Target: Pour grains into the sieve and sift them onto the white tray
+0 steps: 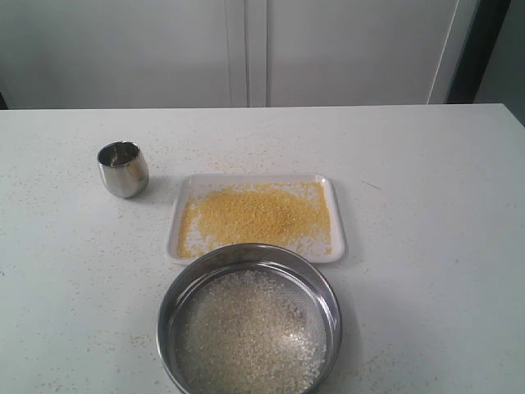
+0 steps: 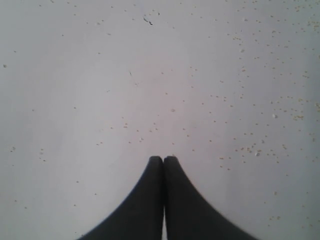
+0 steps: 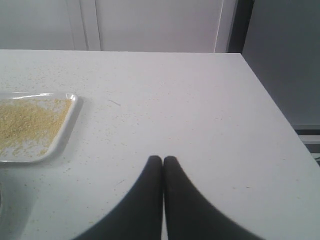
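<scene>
Cup [image 1: 123,168] is standing upright left of the white tray [image 1: 256,177], looking empty. Yellow grains [image 1: 258,215] are lying spread across the white tray. Just in front of it the sieve [image 1: 168,316] is sitting on the table [image 1: 435,205], holding whitish grains [image 1: 250,336]. Left gripper [image 2: 163,159] is hovering pinched closed, gripping nothing. Right gripper [image 3: 163,158], right of the white tray, is closed and empty too. Sifting is looking finished to me; any further move is calling for opened fingers on the sieve's rim.

Yellow grains [image 1: 258,215] on white tray [image 1: 205,182]; whitish grains [image 1: 246,336] in sieve [image 1: 167,313].
</scene>
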You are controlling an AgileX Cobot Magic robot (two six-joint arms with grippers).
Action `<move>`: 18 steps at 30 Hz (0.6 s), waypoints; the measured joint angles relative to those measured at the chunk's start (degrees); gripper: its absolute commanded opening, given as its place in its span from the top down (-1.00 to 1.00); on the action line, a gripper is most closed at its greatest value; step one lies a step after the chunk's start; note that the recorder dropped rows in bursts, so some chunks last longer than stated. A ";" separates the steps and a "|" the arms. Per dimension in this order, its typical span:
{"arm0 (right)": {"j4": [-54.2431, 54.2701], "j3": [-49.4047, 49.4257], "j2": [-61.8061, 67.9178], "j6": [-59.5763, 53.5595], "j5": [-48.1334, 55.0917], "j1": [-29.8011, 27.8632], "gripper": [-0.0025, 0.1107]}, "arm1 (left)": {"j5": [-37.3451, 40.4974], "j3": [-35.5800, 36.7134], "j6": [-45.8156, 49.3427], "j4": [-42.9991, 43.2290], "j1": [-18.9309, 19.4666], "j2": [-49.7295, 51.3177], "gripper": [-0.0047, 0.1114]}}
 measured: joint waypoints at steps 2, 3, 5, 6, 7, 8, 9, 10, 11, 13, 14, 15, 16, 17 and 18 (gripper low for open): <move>0.00 0.00 0.00 0.00 0.00 0.00 0.96 | 0.00 0.00 0.00 0.00 0.00 0.00 0.92; 0.00 0.14 0.00 0.00 -0.25 0.00 0.96 | 0.00 0.00 0.00 0.00 0.00 0.00 0.92; 0.00 0.87 0.00 -0.04 -1.83 0.00 0.96 | 0.00 0.00 0.00 0.00 0.00 0.00 0.92; 0.00 1.54 0.00 -0.04 -2.75 0.00 0.96 | 0.00 0.00 0.00 0.00 0.00 0.00 0.92; 0.00 2.18 0.00 -0.04 -3.89 0.00 0.96 | 0.00 0.00 0.00 0.00 0.00 0.00 0.92; 0.00 2.86 0.00 -0.04 -4.81 0.00 0.96 | 0.00 0.00 0.00 0.00 0.00 0.00 0.92; 0.00 3.39 0.00 -0.04 -5.23 0.00 0.96 | 0.00 0.00 0.00 0.00 0.00 0.00 0.92; 0.00 4.08 0.00 -0.04 -5.66 0.00 0.96 | 0.00 0.00 0.00 0.00 0.00 0.00 0.92; 0.00 4.74 0.00 -0.04 -5.79 0.00 0.96 | 0.00 0.00 0.00 0.00 0.00 0.00 0.92; 0.09 5.89 0.00 -0.04 -6.13 0.00 0.96 | 0.00 0.00 0.00 0.00 0.00 0.00 0.92; 0.09 6.21 0.00 -0.04 -6.27 0.00 0.96 | 0.00 0.00 0.00 0.00 0.00 0.00 0.92; 0.09 6.75 0.00 -0.04 -6.39 0.00 0.96 | 0.00 0.00 0.00 0.00 0.00 0.00 0.92; 0.09 7.20 0.00 -0.04 -6.62 0.00 0.96 | 0.00 0.00 0.00 0.00 0.00 0.00 0.92; 0.09 7.68 0.00 -0.04 -6.90 0.00 0.96 | 0.00 0.00 0.00 0.00 0.00 0.00 0.92; 0.09 8.05 0.00 -0.04 -7.14 0.00 0.96 | 0.00 0.00 0.00 0.00 0.00 0.00 0.92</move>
